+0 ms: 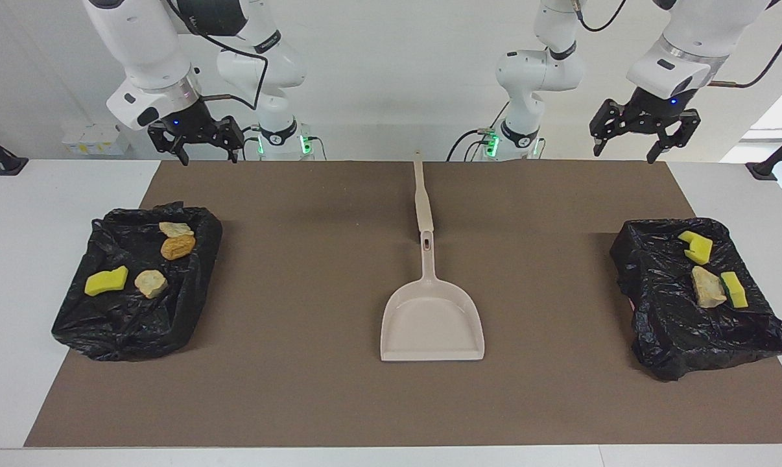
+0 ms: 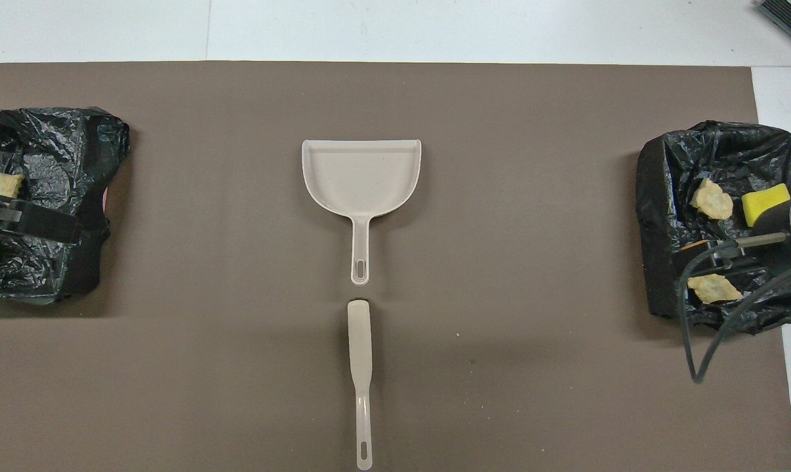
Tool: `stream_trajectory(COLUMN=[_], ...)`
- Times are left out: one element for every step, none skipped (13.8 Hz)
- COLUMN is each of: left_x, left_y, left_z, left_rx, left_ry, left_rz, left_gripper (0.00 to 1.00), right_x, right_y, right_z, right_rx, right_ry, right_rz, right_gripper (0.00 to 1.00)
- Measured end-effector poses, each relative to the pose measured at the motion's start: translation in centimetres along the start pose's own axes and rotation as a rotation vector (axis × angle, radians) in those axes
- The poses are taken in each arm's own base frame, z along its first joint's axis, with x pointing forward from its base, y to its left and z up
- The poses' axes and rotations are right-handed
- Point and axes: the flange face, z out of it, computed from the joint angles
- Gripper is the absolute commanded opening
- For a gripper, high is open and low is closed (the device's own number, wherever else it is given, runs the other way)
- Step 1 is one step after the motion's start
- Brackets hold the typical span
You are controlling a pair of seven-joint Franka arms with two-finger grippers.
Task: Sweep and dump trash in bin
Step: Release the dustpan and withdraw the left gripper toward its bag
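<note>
While both grippers hang open and empty, left (image 1: pixel 644 136) over the table edge by one bin (image 1: pixel 741 337), right (image 1: pixel 200 139) by the other bin (image 1: pixel 106 331): four scraps (image 1: pixel 151 283) in the right-end bin, three scraps (image 1: pixel 707 287), perhaps, in the left-end one. Dustpan (image 1: pixel 432 321) and brush (image 1: pixel 422 201) mid-mat.

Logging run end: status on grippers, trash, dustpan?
Left gripper and right gripper open, raised, empty. Trash all in bins. Dustpan empty, brush beside it.

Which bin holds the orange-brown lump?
The bin at the right arm's end: the orange-brown lump lies there with three other scraps; the other bin holds three.
</note>
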Motion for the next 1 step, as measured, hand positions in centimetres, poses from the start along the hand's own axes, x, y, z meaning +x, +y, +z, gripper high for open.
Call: stream_trajectory(left_x=[-0.02], left_y=[0.0], left_z=[-0.02], left_rx=[0.0], left_ry=[0.0], left_rz=[0.0], left_gripper=[1.0], right_x=[0.0], right_y=[0.03], right_z=[0.0], right_rx=[0.0], right_ry=[0.0], right_rz=[0.001], right_gripper=[1.0])
